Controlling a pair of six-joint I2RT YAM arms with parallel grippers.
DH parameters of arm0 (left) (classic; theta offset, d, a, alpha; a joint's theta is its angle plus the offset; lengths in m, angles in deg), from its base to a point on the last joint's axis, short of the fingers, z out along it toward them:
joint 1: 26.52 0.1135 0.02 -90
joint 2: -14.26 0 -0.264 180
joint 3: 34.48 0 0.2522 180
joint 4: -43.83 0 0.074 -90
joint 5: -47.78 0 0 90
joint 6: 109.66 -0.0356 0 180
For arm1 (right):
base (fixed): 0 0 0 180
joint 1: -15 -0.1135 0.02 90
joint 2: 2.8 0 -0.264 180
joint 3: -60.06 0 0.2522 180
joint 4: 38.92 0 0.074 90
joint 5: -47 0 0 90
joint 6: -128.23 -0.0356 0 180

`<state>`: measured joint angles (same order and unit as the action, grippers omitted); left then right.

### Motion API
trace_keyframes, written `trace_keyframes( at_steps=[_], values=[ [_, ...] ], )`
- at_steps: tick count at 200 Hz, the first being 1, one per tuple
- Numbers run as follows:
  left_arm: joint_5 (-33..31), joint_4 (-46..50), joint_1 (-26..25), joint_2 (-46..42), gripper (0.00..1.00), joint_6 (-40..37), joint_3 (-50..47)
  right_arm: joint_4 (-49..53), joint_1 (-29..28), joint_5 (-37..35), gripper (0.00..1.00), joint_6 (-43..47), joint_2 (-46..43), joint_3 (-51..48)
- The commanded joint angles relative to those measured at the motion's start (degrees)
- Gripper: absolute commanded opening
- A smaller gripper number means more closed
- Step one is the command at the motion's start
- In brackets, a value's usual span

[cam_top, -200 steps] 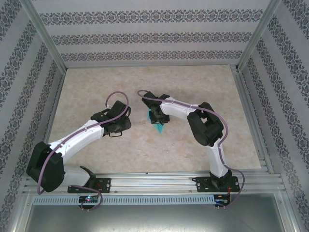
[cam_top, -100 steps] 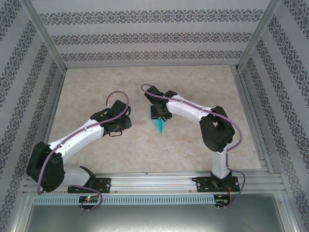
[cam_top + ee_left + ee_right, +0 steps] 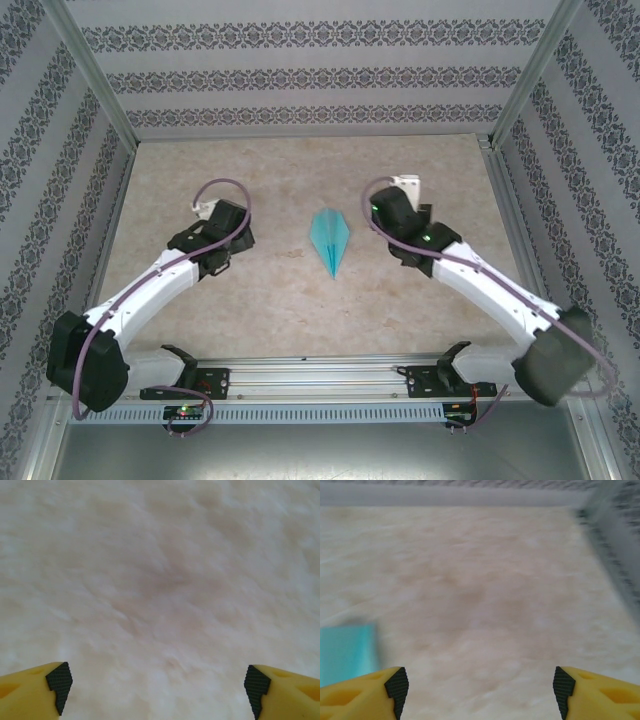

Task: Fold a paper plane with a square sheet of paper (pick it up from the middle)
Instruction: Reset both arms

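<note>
item: paper plane (image 3: pixel 330 240). condition: folded into a slim dart of turquoise-teal paper with a centre crease visible along its length. location: flat on the tabletop (image 3: pixel 300 310), roughly mid-width, between the left arm (image 3: pixel 150 290) and the right arm (image 3: pixel 480 285). orientation: pointed tip toward the near edge, wider end toward the patterned far wall (image 3: pixel 300 75). contact: none; it lies apart from both arms.

left claw (image 3: pixel 159 687): jaws spread wide, the yellow fingers (image 3: pixel 30 687) sit at opposite lower corners of the left wrist view. bare marbled tabletop between them, nothing gripped.

right claw (image 3: pixel 480 690): jaws likewise wide, nothing between the black pads (image 3: pixel 397 682). in the right wrist view a blurred teal patch of the plane (image 3: pixel 347 652) sits at the left edge, just beyond one finger and outside the gap. it does not touch that finger. the foot of the far wall crosses the top of this view.

both arm bases are bolted to the aluminium rail (image 3: pixel 320 375) at the near edge.
</note>
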<state>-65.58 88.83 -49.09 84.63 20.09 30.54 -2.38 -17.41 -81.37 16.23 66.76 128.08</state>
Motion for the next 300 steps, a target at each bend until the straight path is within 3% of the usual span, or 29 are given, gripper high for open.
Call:
trace_keyframes(
  at_steps=[1,12,36,85,94,124,144,157,173,191,217,222,238,251,263,273,282,293,300],
  values=[
    [-9.4,-2.4,5.3,-1.8,1.00,-3.8,-3.3,-12.8,5.5,-10.0,0.82,9.7,-3.4,-10.0],
    [-9.7,-3.7,8.2,-2.0,1.00,-4.8,-4.6,-15.2,10.2,-9.0,0.84,9.3,-5.3,-14.8],
    [-10.2,-11.6,12.3,-2.3,1.00,-9.4,-9.1,-23.4,19.3,2.7,0.84,12.1,-7.6,-23.2],
    [-8.7,-30.8,15.8,-1.4,1.00,-22.5,-16.3,-46.0,29.2,20.2,0.85,16.3,-2.4,-32.6],
    [-8.5,-33.2,16.3,-0.5,1.00,-24.5,-16.8,-43.9,29.9,22.6,0.85,17.0,-0.9,-30.6],
    [-7.3,-40.6,18.4,3.7,1.00,-26.6,-19.4,-52.7,30.5,27.8,0.85,19.2,6.2,-28.4],
    [-3.0,-54.2,19.1,5.7,1.00,-30.3,-23.5,-60.7,31.1,31.6,0.85,19.1,10.3,-28.2],
    [-0.2,-61.3,20.1,7.1,1.00,-30.0,-25.7,-60.7,31.3,34.9,0.84,19.9,12.9,-27.1],
    [2.1,-67.5,20.6,9.2,1.00,-31.5,-27.1,-71.5,31.3,37.2,0.85,20.6,15.6,-31.7],
    [6.1,-72.1,22.1,10.5,1.00,-32.4,-28.2,-83.9,30.4,38.1,0.87,22.2,17.4,-37.6],
    [10.8,-77.3,22.4,14.0,1.00,-34.5,-29.1,-78.5,29.6,35.0,0.92,22.2,16.7,-35.3],
    [12.6,-76.7,22.5,14.0,1.00,-35.0,-28.9,-77.2,29.4,32.8,0.97,21.7,16.9,-35.0],
    [16.3,-79.9,22.5,15.8,1.00,-36.3,-29.9,-75.2,29.3,27.2,0.98,19.6,16.6,-33.1],
    [17.2,-89.0,22.5,20.3,1.00,-37.3,-31.4,-76.0,29.4,26.2,0.98,19.1,16.9,-33.3],
    [16.4,-78.9,22.4,18.1,1.00,-36.1,-28.7,-75.3,29.3,26.2,0.98,19.1,16.6,-33.1],
    [15.3,-84.8,22.1,19.9,1.00,-36.8,-29.8,-75.7,29.4,26.1,0.98,19.1,16.8,-33.2],
    [14.9,-79.9,22.0,18.5,1.00,-36.2,-28.8,-75.4,29.4,26.2,0.98,19.1,16.7,-33.2],
    [14.3,-83.1,21.8,19.4,1.00,-36.8,-29.4,-75.5,29.4,26.1,0.98,19.1,16.7,-33.2],
    [14.3,-80.5,21.7,18.6,1.00,-36.5,-28.9,-75.5,29.4,26.1,0.98,19.0,16.7,-33.2]
  ],
)
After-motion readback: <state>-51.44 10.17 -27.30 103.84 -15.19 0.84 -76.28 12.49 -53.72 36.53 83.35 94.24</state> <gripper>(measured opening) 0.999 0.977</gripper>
